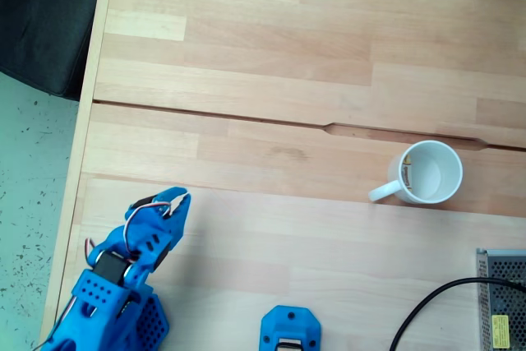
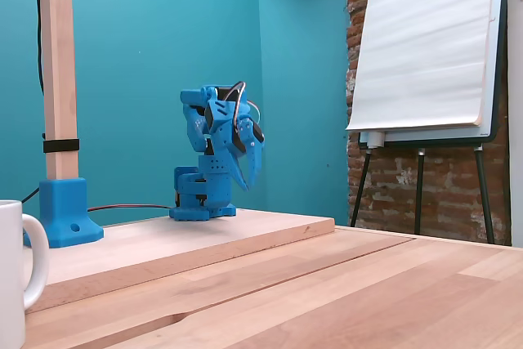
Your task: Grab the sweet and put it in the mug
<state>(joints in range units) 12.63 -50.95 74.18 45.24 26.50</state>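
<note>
Claw (image 2: 252, 171) appears pressed together and empty above our wooden worktop (image 1: 288, 80); white mug (image 1: 431, 173) stands well apart, something small inside against its wall, its lettering unreadable.

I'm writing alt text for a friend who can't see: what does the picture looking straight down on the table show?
A white mug, handle pointing left, stands on the right of a pale wooden table, with something small and yellowish against its inner wall. A blue robot arm is folded in the lower left corner, its fingers close together and far from the mug.
</note>
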